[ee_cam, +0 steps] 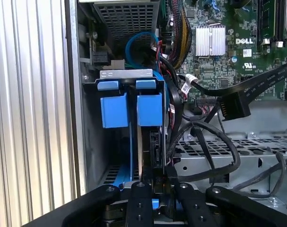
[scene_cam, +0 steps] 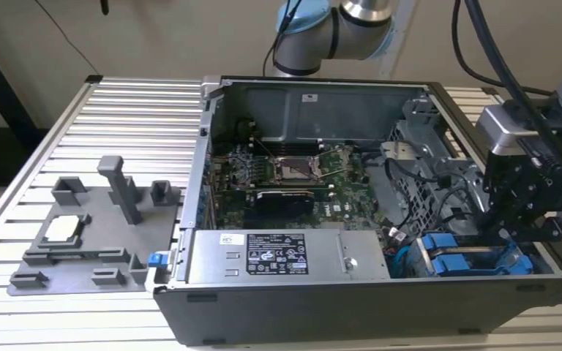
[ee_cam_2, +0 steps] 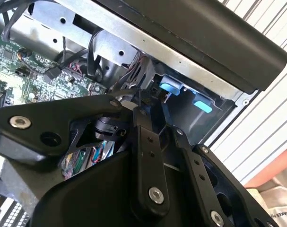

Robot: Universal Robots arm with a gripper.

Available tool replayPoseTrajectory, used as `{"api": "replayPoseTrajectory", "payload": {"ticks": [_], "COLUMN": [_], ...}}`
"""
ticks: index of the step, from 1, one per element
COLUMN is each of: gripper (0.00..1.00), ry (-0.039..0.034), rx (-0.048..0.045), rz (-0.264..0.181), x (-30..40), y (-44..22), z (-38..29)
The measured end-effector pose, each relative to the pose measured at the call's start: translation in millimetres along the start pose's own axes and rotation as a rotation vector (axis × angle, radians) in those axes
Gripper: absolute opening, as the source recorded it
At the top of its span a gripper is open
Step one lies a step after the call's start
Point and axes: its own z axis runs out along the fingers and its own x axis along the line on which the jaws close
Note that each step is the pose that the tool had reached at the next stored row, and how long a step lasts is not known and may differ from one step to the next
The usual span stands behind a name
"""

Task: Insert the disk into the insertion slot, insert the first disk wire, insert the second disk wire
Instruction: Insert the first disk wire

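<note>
The disk (ee_cam: pixel 149 109) stands on edge inside the insertion slot (ee_cam: pixel 86 135), at the corner of the black computer case (scene_cam: pixel 359 311) on the exterior view's right. Its bright blue carrier tab sits toward the grey cage bracket, and a thin silver edge runs away from it. A second blue carrier (ee_cam: pixel 115 111) stands just beside it. The gripper (ee_cam: pixel 156 183) has its fingers (ee_cam: pixel 139 191) drawn close, pinching the disk at its top edge.

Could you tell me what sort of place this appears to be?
Probably a robotics lab workbench: an open computer case sits on a slotted aluminium table, with a grey fixture plate beside it and a robot arm behind.
</note>
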Motion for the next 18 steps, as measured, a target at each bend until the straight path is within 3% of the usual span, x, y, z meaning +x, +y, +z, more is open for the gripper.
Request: {"api": "replayPoseTrajectory", "payload": {"ticks": [7, 18], "gripper": [0.26, 0.26], "ry": [-0.0001, 0.0022], "rx": [-0.0006, -0.0004], "rz": [0.001, 0.001], "x": [0.0, -2.1], "y": [-0.2, -0.4], "z": [-11.2, -39.6]}}
